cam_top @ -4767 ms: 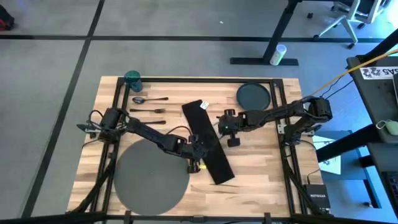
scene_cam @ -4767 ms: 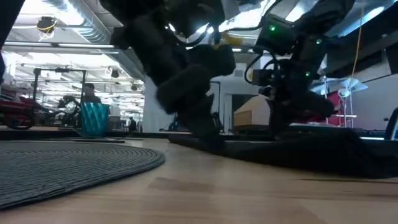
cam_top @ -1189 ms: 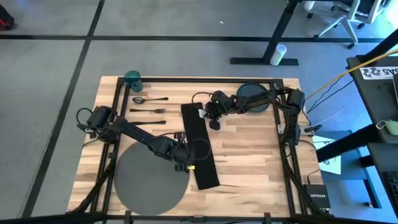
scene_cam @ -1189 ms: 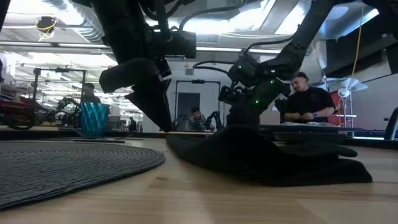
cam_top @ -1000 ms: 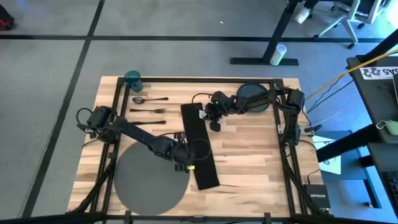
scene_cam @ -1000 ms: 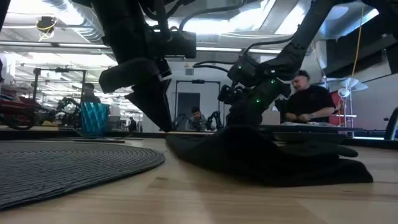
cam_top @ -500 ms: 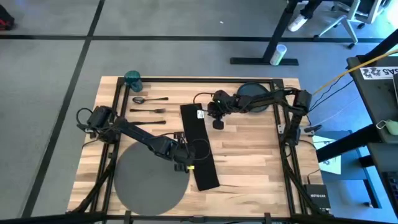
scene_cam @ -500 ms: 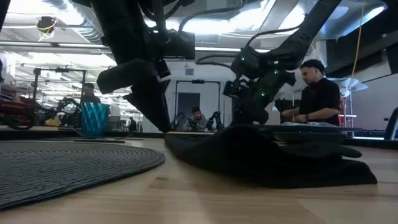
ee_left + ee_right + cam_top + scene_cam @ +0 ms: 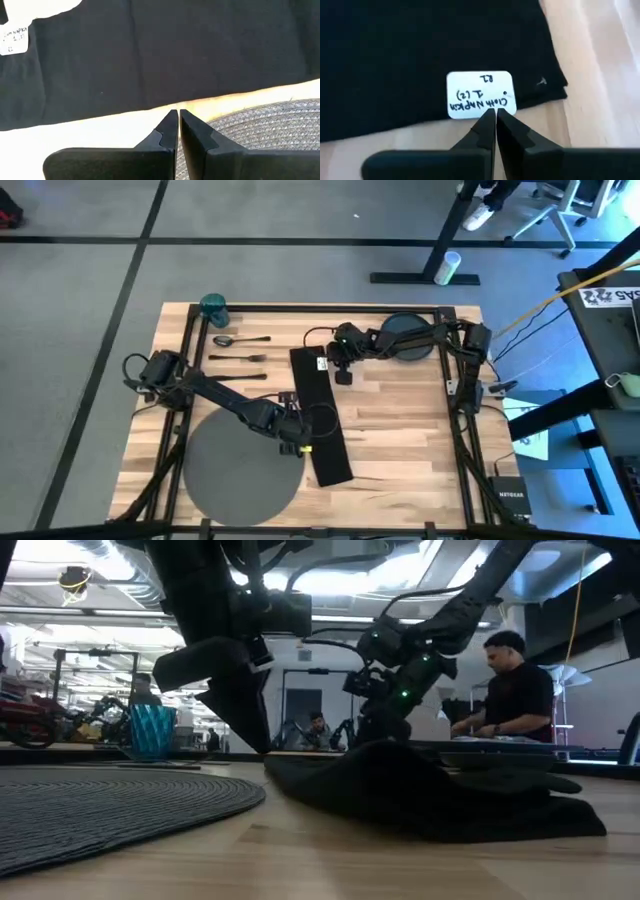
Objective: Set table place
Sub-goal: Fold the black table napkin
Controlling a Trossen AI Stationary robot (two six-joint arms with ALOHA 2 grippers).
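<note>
The black cloth napkin (image 9: 320, 418) lies as a long folded strip in the table's middle, with a white label (image 9: 480, 94) near its far end. The grey mat (image 9: 240, 472) lies at the near left. My left gripper (image 9: 177, 115) is shut, its tips over the bare wood between the mat's edge and the napkin's left edge. My right gripper (image 9: 492, 112) is shut, its tips at the label's edge. The dark plate (image 9: 405, 338) sits far right. The teal cup (image 9: 213, 305), spoon (image 9: 240, 340) and fork (image 9: 240, 358) are far left. My left gripper points down beside the napkin's left edge (image 9: 150, 102); whether its tips touch the wood or the cloth, I cannot tell. My right gripper points down at the napkin's far end by the label (image 9: 485, 107), with no cloth between its fingers; whether it touches, I cannot tell.
Black frame rails (image 9: 190, 380) run along the table's left, right and far sides. Bare wood (image 9: 400, 430) lies to the right of the napkin. In the low view a person (image 9: 510, 690) stands beyond the table.
My right gripper has risen a little at the napkin's far end and has shifted slightly toward the table's left edge, staying shut. The napkin lies as it did. My left arm has kept still.
</note>
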